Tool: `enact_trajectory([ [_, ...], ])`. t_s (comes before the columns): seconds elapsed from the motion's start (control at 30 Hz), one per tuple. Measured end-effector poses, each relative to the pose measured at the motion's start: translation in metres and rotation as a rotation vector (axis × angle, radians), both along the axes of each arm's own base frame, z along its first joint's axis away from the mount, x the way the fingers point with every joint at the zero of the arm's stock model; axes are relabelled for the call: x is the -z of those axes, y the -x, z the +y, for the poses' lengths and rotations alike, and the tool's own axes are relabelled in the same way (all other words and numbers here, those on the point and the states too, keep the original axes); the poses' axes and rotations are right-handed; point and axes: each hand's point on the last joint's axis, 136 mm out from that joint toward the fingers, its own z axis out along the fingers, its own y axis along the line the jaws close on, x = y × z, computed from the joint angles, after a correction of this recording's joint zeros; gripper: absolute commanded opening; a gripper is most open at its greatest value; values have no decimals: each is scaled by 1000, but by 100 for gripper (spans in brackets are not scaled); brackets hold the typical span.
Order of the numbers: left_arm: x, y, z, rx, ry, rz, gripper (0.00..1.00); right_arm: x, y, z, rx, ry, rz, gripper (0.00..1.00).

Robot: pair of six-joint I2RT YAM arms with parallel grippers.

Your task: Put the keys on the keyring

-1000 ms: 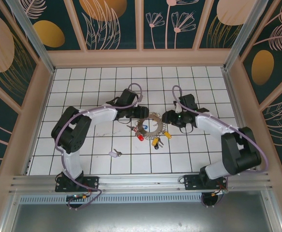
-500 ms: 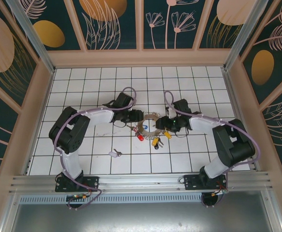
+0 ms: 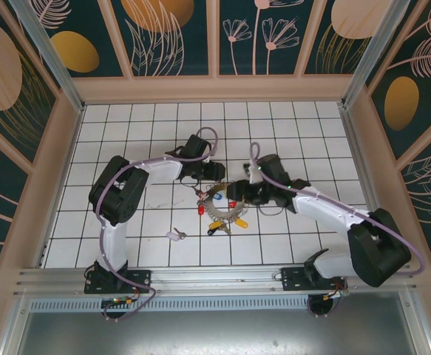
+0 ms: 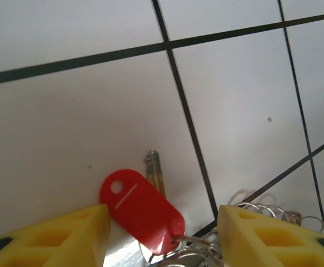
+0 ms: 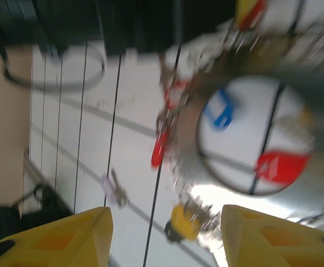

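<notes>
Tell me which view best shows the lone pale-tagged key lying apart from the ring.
Top external: the lone key is small there but sharp, whole and unobstructed, tag and blade both distinguishable. The right wrist view catches it larger, but only as a motion-blurred smear.

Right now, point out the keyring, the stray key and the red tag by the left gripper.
keyring (image 5: 323,167): right wrist view, on its blurred grey band, right side.
stray key (image 3: 174,235): top view, on its pale tag.
red tag (image 4: 142,208): left wrist view, middle of the tag.
</notes>
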Motion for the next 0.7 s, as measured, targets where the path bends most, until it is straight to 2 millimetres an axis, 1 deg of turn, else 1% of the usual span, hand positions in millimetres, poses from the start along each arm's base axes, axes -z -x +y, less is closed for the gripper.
enact_trajectory([
  [0.07, -5, -2, -2, 9, 3, -13, 57, -4, -25, -26, 87, 36, -38, 54],
  [0.1, -8, -2, -1, 11, 1, -17, 58, -1, -33, -39, 126, 62, -43, 54],
  [0.17, -15, 2, 3, 10, -15, -14, 58, 7, -36, -53, 158, 102, -23, 54],
  [0.2, -20, 4, 7, 7, -25, -13, 59, 11, -34, -55, 159, 110, -7, 54],
  [0.23, -25, 8, 10, 3, -32, -13, 59, 15, -31, -55, 156, 113, 3, 54],
  [0.33, -43, 23, 25, -13, -51, -16, 59, 35, -14, -55, 135, 120, 62, 54],
  [0.4, -44, 39, 35, -22, -52, 11, 59, 51, 0, -53, 120, 131, 111, 55],
  [0.47, -33, 56, 42, -32, -52, 62, 58, 65, 14, -48, 93, 144, 154, 55],
  [0.5, -23, 64, 46, -41, -59, 96, 57, 70, 20, -44, 78, 149, 168, 55],
  [0.6, 7, 89, 62, -83, -92, 192, 56, 75, 29, -32, 42, 149, 185, 56],
  [0.63, 10, 90, 63, -93, -91, 195, 56, 75, 30, -29, 35, 144, 184, 56],
  [0.7, 6, 85, 61, -115, -61, 187, 56, 73, 31, -23, 28, 131, 179, 56],
])
